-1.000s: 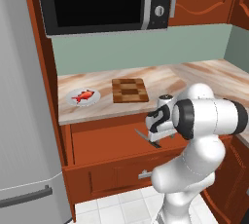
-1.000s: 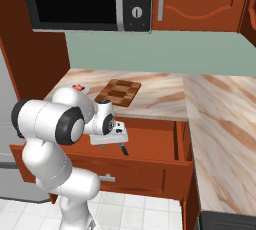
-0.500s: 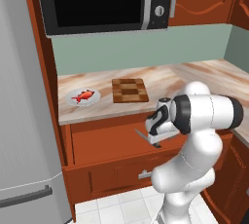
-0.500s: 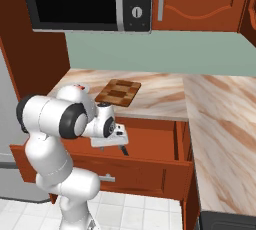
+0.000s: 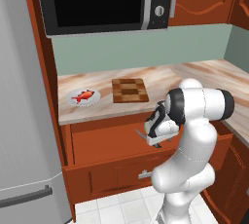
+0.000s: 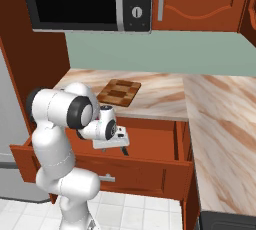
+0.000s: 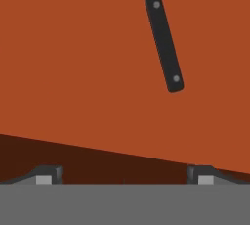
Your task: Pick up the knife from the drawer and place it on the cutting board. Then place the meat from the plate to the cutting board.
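In the left base view, at the left, the meat (image 5: 83,95) sits untouched on the plate (image 5: 95,99). Right of it the cutting board (image 5: 129,90) lies bare on the counter, so I judge neither placing done. At centre, my pincer (image 5: 146,136) hangs over the open drawer (image 5: 104,142), jaws spread wide and holding nothing. In my hand view the knife (image 7: 163,35) lies on the drawer floor at upper right, not yet picked.
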{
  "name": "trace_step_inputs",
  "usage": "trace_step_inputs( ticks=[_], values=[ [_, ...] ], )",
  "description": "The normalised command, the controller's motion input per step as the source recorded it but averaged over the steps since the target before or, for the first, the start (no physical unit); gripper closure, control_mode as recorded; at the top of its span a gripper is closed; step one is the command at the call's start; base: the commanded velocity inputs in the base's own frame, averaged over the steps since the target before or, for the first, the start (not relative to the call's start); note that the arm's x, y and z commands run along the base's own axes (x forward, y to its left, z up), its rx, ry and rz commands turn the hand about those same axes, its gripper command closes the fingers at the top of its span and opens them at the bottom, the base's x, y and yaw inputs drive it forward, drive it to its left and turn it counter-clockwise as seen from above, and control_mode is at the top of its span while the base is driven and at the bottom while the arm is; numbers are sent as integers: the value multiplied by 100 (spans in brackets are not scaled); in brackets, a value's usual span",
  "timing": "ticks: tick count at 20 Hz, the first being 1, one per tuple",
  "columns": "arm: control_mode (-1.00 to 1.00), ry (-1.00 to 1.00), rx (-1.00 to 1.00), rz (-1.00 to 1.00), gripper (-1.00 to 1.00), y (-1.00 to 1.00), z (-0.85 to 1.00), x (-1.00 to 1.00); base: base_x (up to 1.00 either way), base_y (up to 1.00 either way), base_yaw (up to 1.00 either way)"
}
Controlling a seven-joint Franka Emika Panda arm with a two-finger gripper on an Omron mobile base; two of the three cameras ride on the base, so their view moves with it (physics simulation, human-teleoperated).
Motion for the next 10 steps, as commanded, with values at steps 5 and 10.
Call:
trace_step_inputs(
  ticks=[5,10],
  values=[
    [-100,-5,0,2,-100,-12,-15,14,0,0,0],
    [-100,-18,0,2,-100,-11,-12,0,0,0,0]
  ],
)
